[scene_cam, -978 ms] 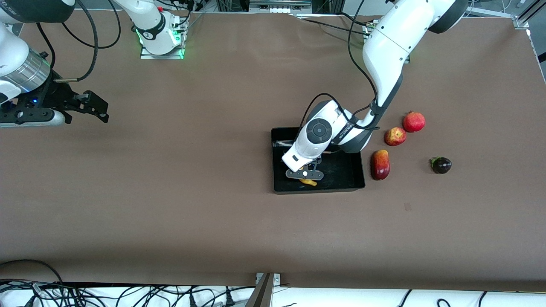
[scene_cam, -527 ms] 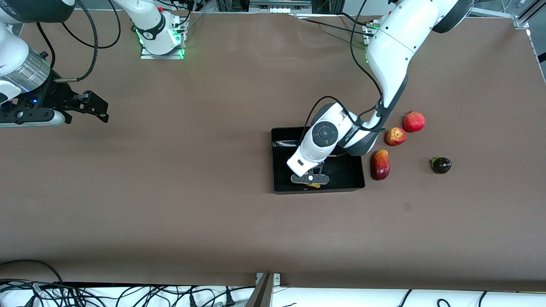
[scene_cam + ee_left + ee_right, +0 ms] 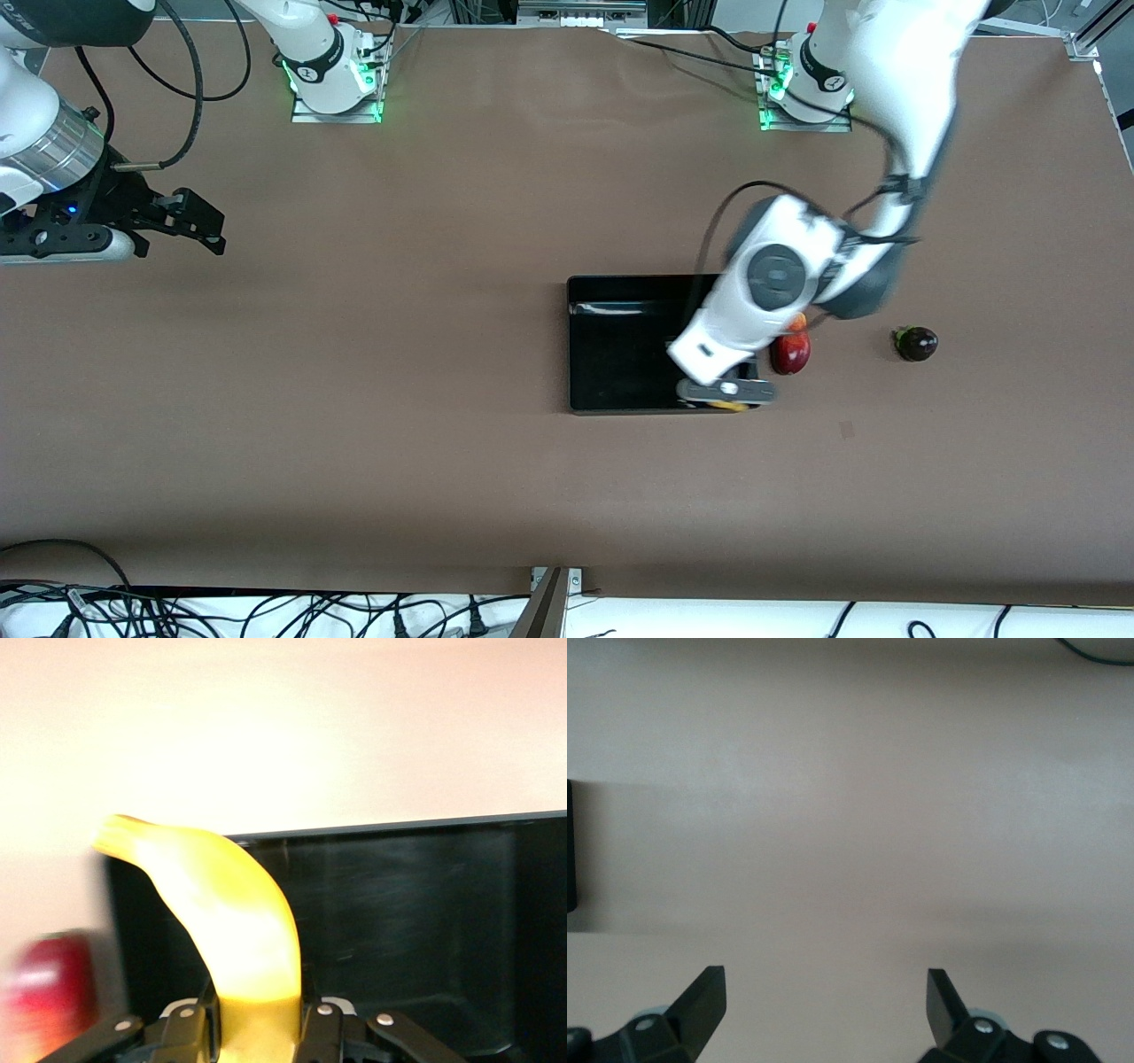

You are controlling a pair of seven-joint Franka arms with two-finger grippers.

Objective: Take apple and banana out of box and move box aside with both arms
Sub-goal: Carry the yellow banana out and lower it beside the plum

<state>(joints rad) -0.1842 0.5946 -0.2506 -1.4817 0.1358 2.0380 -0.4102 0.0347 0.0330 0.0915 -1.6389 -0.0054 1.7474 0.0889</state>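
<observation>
My left gripper (image 3: 726, 393) is shut on the yellow banana (image 3: 732, 407) and holds it over the corner of the black tray (image 3: 620, 354) nearest the mango. In the left wrist view the banana (image 3: 226, 921) rises from between the fingers (image 3: 323, 1032), with the tray's wall (image 3: 425, 921) beneath. The apple is hidden behind the left arm. My right gripper (image 3: 199, 223) is open and empty, and waits at the right arm's end of the table; it also shows in the right wrist view (image 3: 826, 992).
The dark-red mango (image 3: 791, 353) lies beside the tray toward the left arm's end, blurred in the left wrist view (image 3: 49, 988). A small dark purple fruit (image 3: 915, 343) lies farther toward that end. The pomegranate is hidden by the left arm.
My left gripper has carried the banana from the middle of the tray to its corner by the mango. The left arm now covers the pomegranate and the apple. The right arm has not moved.
</observation>
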